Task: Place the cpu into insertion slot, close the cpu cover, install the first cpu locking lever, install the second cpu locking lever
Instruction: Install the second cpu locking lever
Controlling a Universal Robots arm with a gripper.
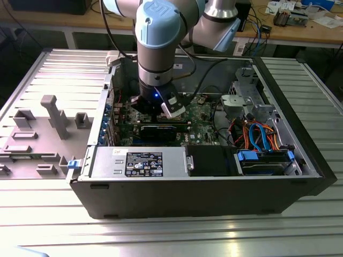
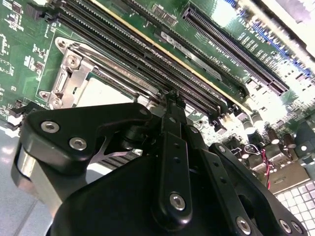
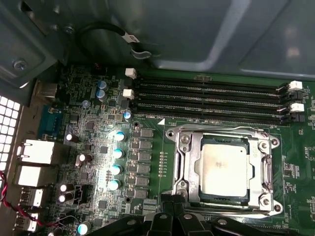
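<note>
While the cpu (image 3: 223,167) sits in the insertion slot (image 3: 196,192) under the closed cpu cover (image 3: 268,169), the hand (image 2: 172,101) hovers beside it, clenched and empty.

Even overhead light, glare on the cpu (image 3: 224,166), sharp foreground tool (image 2: 172,105).
</note>
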